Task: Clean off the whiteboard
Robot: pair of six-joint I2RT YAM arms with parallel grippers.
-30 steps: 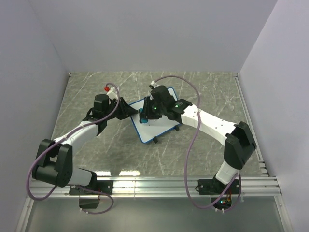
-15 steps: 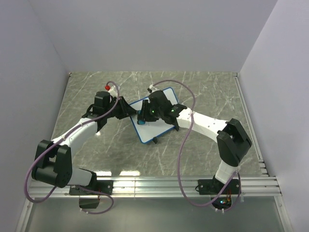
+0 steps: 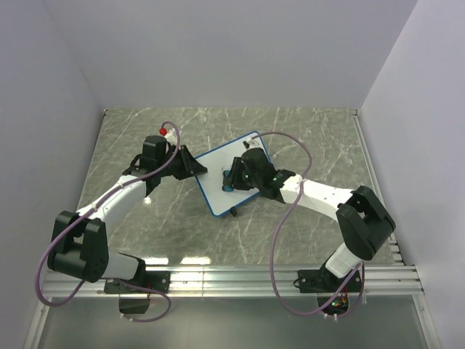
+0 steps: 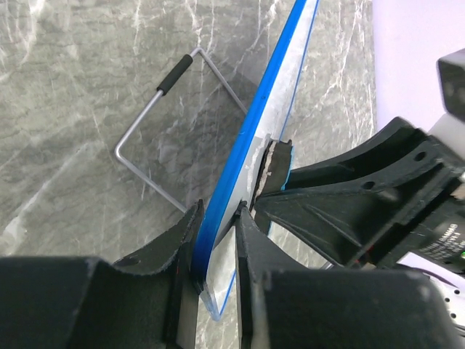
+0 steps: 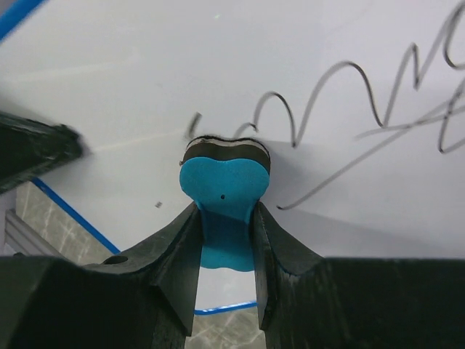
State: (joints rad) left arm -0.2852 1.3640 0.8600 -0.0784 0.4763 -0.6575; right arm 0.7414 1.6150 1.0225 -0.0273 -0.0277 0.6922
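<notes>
Whiteboard sits on grey veined-marble tabletop between plain pale walls.

You have one whiteboard, one eraser, one wire stand, and two hands: left hand, right hand.

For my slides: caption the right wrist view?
Right gripper presses a blue eraser against the whiteboard beside dark scribble.

We note bright, even, diffuse light; the blue-framed white rectangular whiteboard carries a soft shadow; close foreground blurs slightly.
</notes>
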